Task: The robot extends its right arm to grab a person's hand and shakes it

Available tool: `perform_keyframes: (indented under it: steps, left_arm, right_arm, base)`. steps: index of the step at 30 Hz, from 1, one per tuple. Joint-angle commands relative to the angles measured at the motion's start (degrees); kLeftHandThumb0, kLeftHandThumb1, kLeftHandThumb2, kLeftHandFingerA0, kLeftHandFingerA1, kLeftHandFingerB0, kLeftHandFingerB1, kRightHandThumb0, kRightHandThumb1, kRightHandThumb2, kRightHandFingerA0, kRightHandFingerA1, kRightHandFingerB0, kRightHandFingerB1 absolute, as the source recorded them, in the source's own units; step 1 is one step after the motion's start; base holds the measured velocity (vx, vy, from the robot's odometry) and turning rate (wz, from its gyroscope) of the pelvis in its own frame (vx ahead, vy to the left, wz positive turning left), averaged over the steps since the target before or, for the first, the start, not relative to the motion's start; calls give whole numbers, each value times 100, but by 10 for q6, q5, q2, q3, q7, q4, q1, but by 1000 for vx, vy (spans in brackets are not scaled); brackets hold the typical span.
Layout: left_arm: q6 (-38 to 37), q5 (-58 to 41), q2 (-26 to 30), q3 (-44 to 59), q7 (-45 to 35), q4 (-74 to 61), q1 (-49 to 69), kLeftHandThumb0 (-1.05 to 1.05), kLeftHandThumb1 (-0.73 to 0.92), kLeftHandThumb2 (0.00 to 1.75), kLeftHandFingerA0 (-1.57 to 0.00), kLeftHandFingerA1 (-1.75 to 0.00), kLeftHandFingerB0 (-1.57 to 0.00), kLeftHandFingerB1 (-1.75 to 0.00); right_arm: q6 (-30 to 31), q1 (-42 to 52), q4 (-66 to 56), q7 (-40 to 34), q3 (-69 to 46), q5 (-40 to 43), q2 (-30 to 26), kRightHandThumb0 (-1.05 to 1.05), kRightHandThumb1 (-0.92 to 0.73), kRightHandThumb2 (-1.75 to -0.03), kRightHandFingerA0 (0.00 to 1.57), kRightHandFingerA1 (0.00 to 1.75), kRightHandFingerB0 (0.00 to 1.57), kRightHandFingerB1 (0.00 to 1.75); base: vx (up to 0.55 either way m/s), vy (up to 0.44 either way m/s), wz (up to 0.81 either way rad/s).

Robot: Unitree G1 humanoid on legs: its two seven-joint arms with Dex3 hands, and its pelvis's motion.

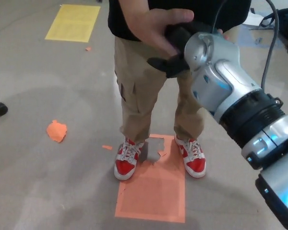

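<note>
The robot's right hand (175, 50) is up high, and its black fingers are wrapped around the person's hand (151, 26). The person's hand sits on top of the robot's hand and curls over it, so the two are clasped together. Behind the hand comes the big silver arm (221, 81), with a thick dark cable (271, 43) looping off to the side of it. The robot's left hand does not show at all.

Far below the hand are the person's red shoes (127, 160), standing on the top end of an orange patch (153, 191) on the floor.

What could go wrong? I think the robot could squeeze too hard and hurt the person's hand. If it shakes too big or too fast, the grip could slip apart. The heavy arm is close to the person's body, so a wild swing might bump them.
</note>
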Motion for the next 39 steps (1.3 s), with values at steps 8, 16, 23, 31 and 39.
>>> perform_keyframes:
  steps: [8, 16, 23, 31, 39]
  left_arm:
    - [0, -7, 16, 6, -12, 0, 6, -74, 72, 100, -6, -32, -6, -26]
    - [-8, -16, 11, 16, -10, 8, 3, -71, 68, 97, -3, -31, -4, -29]
    - [-10, 2, 20, 3, -7, 10, -10, -76, 72, 101, -3, -29, -6, -26]
    - [-16, -12, 17, 15, -14, 7, -9, -66, 68, 98, -3, -41, -2, -32]
    - [-13, 8, 17, 2, 1, 7, -19, -68, 70, 101, -2, -41, -5, -33]
  right_arm:
    - [-162, 76, 39, -157, -66, 33, -21, -25, -72, -61, 87, 91, 39, 37]
    - [-137, 121, -387, -143, -151, 32, -46, -21, -83, -64, 92, 74, 47, 38]
    - [-137, 134, -517, -145, -188, 40, -35, -17, -80, -64, 104, 62, 55, 41]
    - [-138, 178, -392, -151, -157, 27, -29, -15, -77, -63, 101, 60, 53, 42]
    - [-205, 142, -42, -194, -130, 33, -6, -17, -68, -60, 95, 60, 57, 45]
  base:
    - [0, 0, 0]
    - [0, 0, 0]
    - [0, 0, 0]
    - [0, 0, 0]
    - [0, 0, 0]
